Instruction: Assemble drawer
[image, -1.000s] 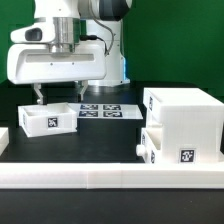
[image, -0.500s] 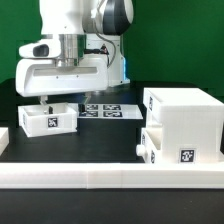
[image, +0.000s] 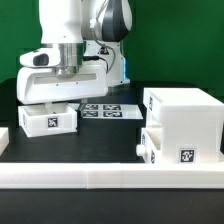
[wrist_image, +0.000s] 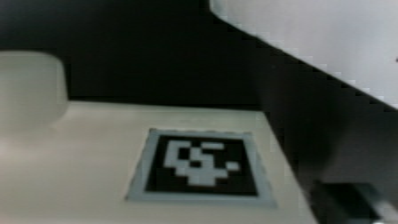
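Rail (image: 100, 180) first, the long white one running along the near edge of the black table (image: 100, 140). Just behind it, toward the exterior view's right, stands the tall white housing (image: 185, 118), with a tag on its front lower corner. One shallow tray (image: 150, 147) sits pushed partway into the housing's lower part, its knob poking out toward the exterior view's left.

Farther back on the exterior view's left lies the second tray (image: 48, 119), loose on the table, well apart from the housing, its tagged wall facing the camera. The gripper (image: 48, 101) hangs right over this tray, its fingers reaching down below the tray's back rim. From the exterior view I cannot tell whether they touch it, nor whether the jaws are spread or pressed together; the white hand body hides most of them.

The wrist view is blurred and close: a white tray wall (wrist_image: 107, 150) fills most of it, with a black-and-white tag (wrist_image: 196, 162) on it and dark table beyond.

Behind the tray, near the middle, the marker board (image: 108, 110) lies flat. The arm's base rises at the back, before a green wall.
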